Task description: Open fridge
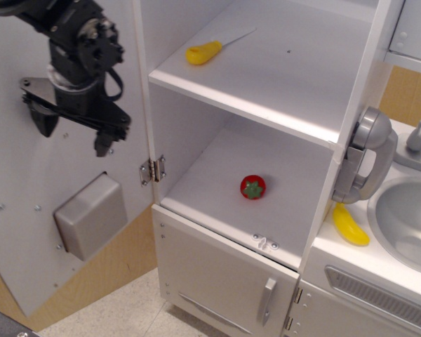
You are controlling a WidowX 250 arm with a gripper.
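Observation:
The white fridge (295, 77) stands open. Its large door (28, 232) is swung far out to the left, showing its inner face with a grey box (90, 214) on it. Inside are white shelves: a yellow-handled knife (205, 50) lies on the upper one and a red strawberry (252, 187) on the lower one. My black gripper (74, 137) is at the upper left, in front of the door's inner face. Its fingers are spread apart with nothing between them. The door's outer handle is hidden.
Below the shelves is a small white door with a short handle (266, 300). To the right are a grey toy phone (365, 158), a yellow banana (351, 225), a grey sink basin (407, 217) and a tap (417, 135). A wooden wall (105, 267) stands behind the open door.

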